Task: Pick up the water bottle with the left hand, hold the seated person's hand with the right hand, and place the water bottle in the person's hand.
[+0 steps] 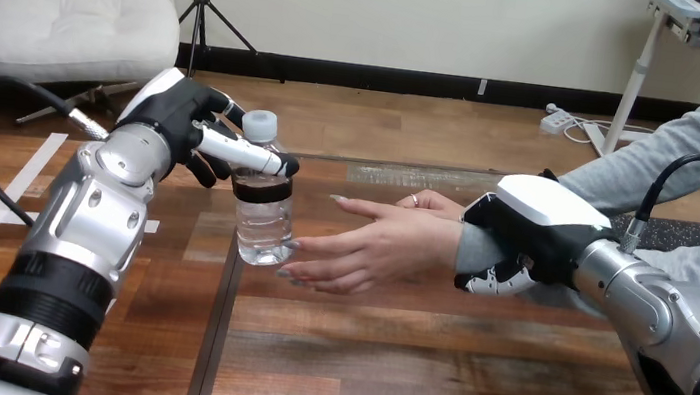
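Observation:
A clear plastic water bottle [264,209] with a white cap and a dark label hangs above the table, tilted slightly. My left hand [188,127] is curled round its upper part, just under the cap. The person's hand [372,246] reaches in from the right, palm sideways, its fingertips touching the bottle's lower side. My right hand [523,234] sits on the person's wrist with its fingers curled round the grey sleeve from above.
The wooden table [406,366] stretches across the lower view, with a seam running down near the bottle. White tape marks lie on its left part. The person's other hand [431,202] rests behind the outstretched one.

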`<action>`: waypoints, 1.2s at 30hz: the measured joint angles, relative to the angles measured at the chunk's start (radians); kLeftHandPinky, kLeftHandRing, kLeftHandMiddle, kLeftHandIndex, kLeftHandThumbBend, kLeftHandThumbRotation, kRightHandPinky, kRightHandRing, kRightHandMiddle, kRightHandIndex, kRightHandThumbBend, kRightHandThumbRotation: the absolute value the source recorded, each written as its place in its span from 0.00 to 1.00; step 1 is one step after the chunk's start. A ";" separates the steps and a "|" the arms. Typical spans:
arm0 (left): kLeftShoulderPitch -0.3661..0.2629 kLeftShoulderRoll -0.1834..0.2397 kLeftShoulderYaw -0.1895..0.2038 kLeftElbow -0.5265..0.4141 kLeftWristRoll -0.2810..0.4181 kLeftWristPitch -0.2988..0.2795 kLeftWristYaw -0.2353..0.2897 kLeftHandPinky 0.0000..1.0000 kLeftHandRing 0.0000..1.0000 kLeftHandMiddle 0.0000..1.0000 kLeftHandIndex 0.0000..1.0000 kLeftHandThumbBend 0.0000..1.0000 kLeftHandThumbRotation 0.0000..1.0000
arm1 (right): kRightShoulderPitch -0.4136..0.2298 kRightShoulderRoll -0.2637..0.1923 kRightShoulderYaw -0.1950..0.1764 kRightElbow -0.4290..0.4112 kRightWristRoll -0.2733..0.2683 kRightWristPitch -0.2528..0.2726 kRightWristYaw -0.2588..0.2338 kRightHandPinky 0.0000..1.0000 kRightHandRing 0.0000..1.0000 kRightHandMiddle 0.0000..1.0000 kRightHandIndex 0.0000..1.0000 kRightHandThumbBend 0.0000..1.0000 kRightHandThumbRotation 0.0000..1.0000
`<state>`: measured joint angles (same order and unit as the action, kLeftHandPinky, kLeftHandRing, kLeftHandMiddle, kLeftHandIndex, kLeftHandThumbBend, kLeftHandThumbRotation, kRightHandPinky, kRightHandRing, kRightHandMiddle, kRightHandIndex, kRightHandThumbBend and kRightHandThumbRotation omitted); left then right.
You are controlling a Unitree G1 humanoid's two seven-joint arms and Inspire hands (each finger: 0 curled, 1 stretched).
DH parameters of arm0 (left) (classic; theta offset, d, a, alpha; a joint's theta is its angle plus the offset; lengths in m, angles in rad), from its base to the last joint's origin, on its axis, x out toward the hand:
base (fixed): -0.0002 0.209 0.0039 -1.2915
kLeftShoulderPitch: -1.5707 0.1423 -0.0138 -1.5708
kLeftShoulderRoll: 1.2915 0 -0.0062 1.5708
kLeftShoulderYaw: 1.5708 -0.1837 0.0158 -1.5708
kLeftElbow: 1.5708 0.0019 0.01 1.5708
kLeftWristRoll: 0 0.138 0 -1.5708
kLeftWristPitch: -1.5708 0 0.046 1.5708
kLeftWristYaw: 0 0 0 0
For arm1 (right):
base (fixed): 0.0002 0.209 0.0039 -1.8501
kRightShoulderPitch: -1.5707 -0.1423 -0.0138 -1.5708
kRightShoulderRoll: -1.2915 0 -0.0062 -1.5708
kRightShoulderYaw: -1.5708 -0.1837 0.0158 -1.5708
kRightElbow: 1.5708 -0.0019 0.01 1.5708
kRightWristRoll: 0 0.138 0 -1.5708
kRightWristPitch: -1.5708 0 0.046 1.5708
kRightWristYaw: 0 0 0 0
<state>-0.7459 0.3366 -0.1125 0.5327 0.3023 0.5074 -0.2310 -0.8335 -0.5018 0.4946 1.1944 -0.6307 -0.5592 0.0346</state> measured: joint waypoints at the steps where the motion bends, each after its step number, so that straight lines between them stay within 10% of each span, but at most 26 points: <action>1: 0.000 0.000 0.000 -0.001 -0.001 0.000 -0.002 0.31 0.36 0.41 0.42 0.61 0.00 | 0.000 0.000 0.000 0.000 0.000 0.000 0.000 0.34 0.39 0.45 0.49 0.45 0.06; 36: -0.003 -0.002 0.002 -0.031 -0.092 -0.011 -0.072 0.31 0.34 0.39 0.38 0.58 0.00 | 0.000 0.017 0.000 -0.004 0.001 0.002 0.008 0.33 0.38 0.44 0.47 0.44 0.07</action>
<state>-0.7485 0.3343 -0.1102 0.5020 0.2099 0.4966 -0.3033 -0.8337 -0.4846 0.4943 1.1901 -0.6297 -0.5569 0.0426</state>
